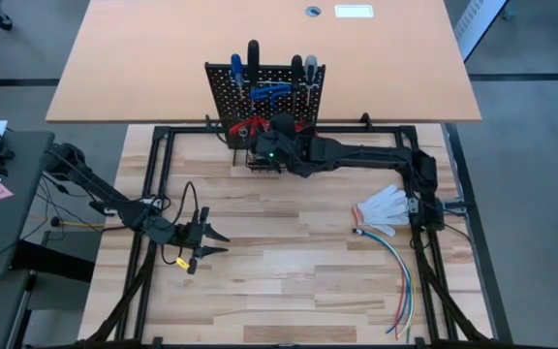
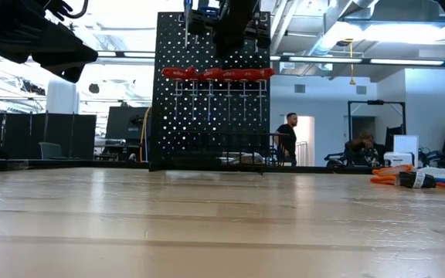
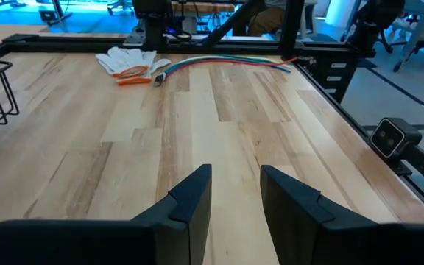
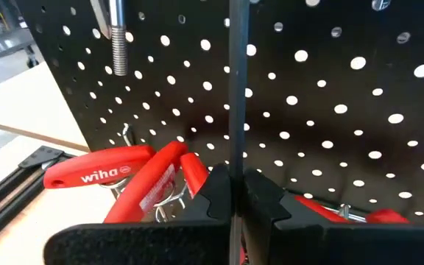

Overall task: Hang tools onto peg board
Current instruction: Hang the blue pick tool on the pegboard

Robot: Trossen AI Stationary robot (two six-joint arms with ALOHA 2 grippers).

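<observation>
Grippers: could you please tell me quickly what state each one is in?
Left gripper: open, empty.
Right gripper: fingers shut on a thin metal shaft at the peg board.

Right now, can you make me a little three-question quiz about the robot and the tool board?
1. True or false: the right gripper is up at the peg board.
2. What does it pinch? A) a glove B) a thin metal shaft C) wires
3. Fill in: the left gripper's fingers are ___ above bare wood.

Key: 1 true; 2 B; 3 open.
</observation>
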